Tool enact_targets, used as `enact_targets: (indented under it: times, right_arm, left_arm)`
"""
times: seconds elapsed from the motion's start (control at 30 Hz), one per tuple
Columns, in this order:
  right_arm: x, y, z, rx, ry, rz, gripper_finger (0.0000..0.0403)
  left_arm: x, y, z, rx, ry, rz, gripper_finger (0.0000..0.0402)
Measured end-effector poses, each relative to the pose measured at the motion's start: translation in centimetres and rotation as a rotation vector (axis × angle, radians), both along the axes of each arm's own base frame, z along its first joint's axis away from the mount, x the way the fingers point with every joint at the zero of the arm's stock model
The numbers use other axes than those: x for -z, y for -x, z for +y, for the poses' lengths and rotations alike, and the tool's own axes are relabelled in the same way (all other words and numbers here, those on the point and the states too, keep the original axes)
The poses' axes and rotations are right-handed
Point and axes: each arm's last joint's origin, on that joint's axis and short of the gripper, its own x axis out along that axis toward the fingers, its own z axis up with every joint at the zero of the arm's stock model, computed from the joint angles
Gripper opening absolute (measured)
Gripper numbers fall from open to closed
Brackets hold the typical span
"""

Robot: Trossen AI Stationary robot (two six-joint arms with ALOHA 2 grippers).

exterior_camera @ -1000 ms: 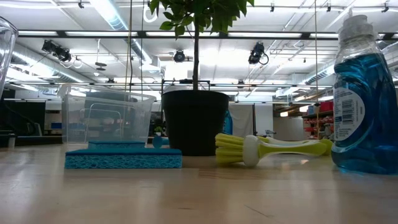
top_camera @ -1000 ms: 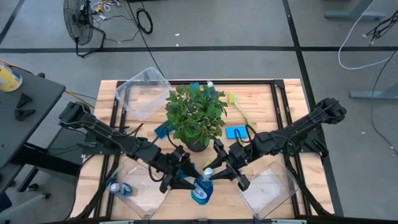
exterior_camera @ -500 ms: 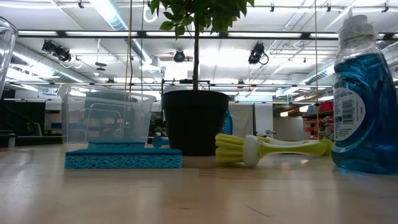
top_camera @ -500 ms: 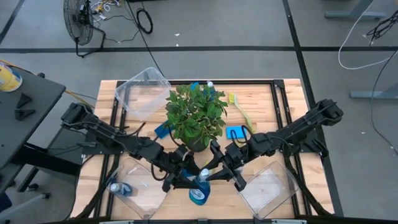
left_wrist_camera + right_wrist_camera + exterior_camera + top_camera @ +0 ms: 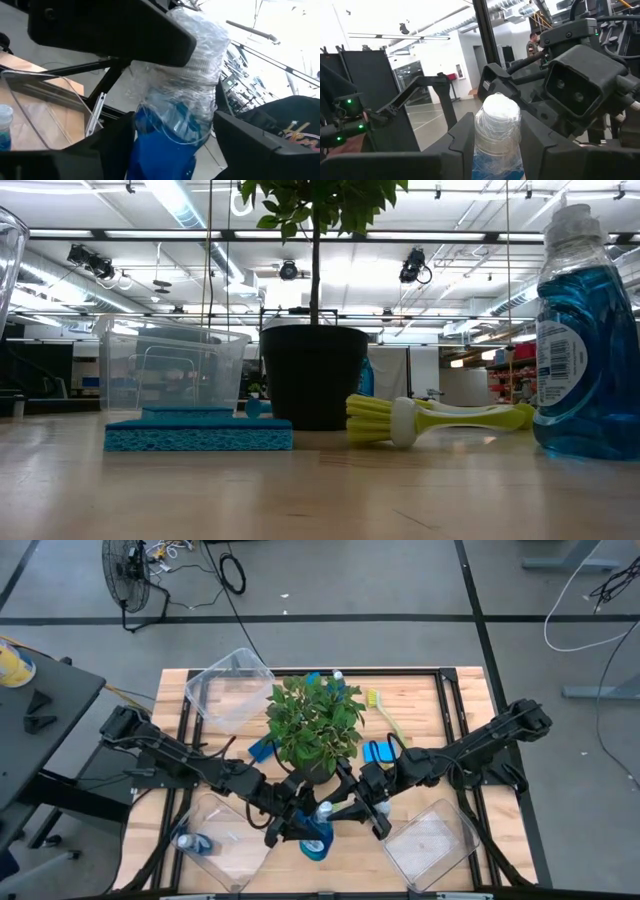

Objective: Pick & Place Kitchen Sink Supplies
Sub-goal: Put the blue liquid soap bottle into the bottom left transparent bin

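Observation:
A blue bottle (image 5: 316, 838) with a pale cap wrapped in clear film hangs in the air over the table's near middle. My right gripper (image 5: 335, 810) is shut on it. My left gripper (image 5: 300, 830) is open, its fingers standing on either side of the bottle's shoulder (image 5: 170, 125). A second blue bottle (image 5: 585, 340) stands on its base on the table. A blue sponge (image 5: 198, 434) lies flat, and a yellow-green brush (image 5: 430, 418) lies on its side beside the potted plant (image 5: 315, 725). My right gripper pinches the bottle's film-wrapped cap (image 5: 497, 117) between its two fingers (image 5: 465, 142), which come about level from the table's right. The bottle hangs below the fingers, clear of the table. My left gripper's fingers (image 5: 117, 142) flank the bottle; whether they touch it I cannot tell.
Clear bins sit at the near left (image 5: 225, 860) and near right (image 5: 432, 842); the near-left one holds a small bottle (image 5: 190, 842). A third bin (image 5: 230, 685) stands upright at the far left. Another sponge (image 5: 378, 752) and a brush (image 5: 385, 712) lie right of the plant.
My right gripper has carried the bottle a little toward the table's left, in between my left gripper's fingers. The bottle stays hanging clear of the table.

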Motion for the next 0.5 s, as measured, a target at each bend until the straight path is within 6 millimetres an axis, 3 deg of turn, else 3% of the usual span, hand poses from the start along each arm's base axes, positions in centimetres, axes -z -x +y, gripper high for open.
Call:
enact_targets:
  times: [0.33,0.5]
  right_arm:
    - [0.08,0.0,0.04,-0.007,-0.007,0.014,0.0108]
    - [0.05,-0.01,0.0,-0.016,-0.065,0.039,0.0165]
  left_arm:
    - [0.04,-0.02,0.01,0.005,-0.051,-0.025,0.0162]
    - [0.05,-0.01,-0.01,0.002,-0.113,-0.056,0.0161]
